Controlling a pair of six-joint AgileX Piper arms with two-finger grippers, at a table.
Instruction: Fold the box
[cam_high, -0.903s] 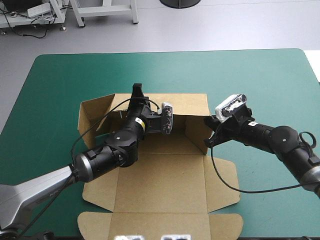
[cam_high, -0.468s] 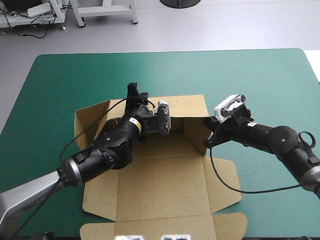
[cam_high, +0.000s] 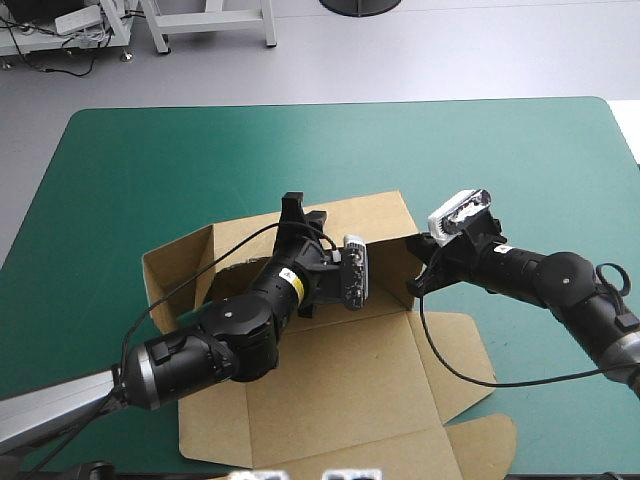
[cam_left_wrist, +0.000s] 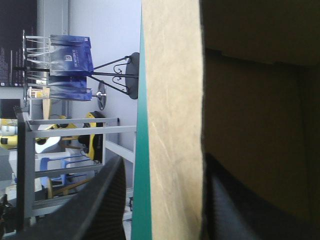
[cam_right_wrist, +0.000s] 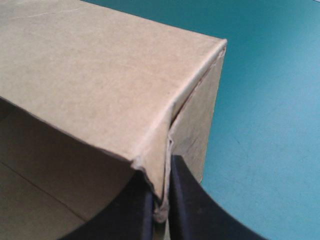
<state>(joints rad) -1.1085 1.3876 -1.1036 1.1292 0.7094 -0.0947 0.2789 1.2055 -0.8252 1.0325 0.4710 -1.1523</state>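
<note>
Seemingly about halfway: shows, in the middle of the teal-green surface, the brown box with far and side walls raised, near panel and flaps flat, untucked. Has the left claw spread astride the far wall, the right claw clenched on the far right corner.

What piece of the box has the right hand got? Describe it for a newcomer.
Find the brown box on the table. At its far right, two raised walls meet in a corner. Only that corner sits in the right hand; the near flaps lie flat.
</note>
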